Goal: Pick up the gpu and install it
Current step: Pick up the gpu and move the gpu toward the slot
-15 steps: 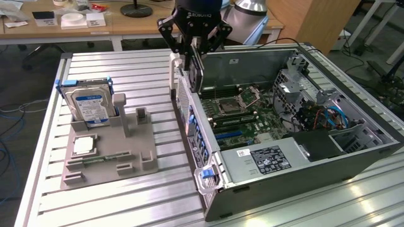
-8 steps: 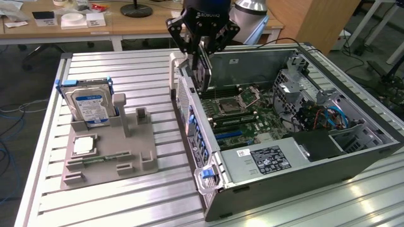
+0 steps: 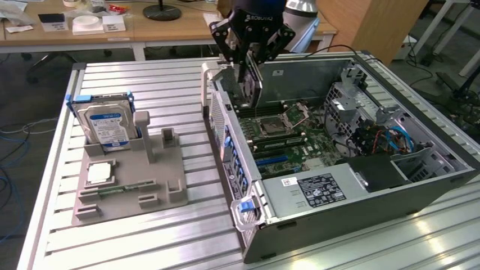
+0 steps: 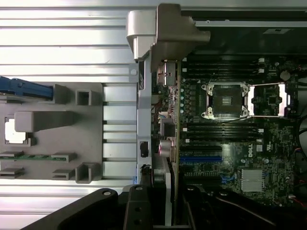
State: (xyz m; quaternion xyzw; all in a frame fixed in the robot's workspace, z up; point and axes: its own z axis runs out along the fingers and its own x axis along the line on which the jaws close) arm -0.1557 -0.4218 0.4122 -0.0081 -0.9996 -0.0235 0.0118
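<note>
The gpu (image 3: 248, 84) hangs on edge in the air, a thin dark card with a silvery end bracket (image 3: 213, 72). My gripper (image 3: 244, 61) is shut on its upper edge. The card hovers just inside the left wall of the open computer case (image 3: 352, 225), above the motherboard (image 3: 285, 140). In the wrist view the gpu (image 4: 175, 120) shows edge-on, with its bracket (image 4: 168, 33) at the far end, over the case wall. My gripper (image 4: 166, 203) clamps it from both sides. The blue expansion slot (image 4: 201, 158) lies beside the card's edge.
A grey parts holder (image 3: 127, 180) sits at the exterior view's left on the slatted table. It carries a blue-labelled hard drive (image 3: 105, 125), a processor chip (image 3: 100, 173) and a green memory stick (image 3: 123, 187). A power supply (image 3: 315, 190) and drive cage with cables (image 3: 375, 135) fill the case's other side.
</note>
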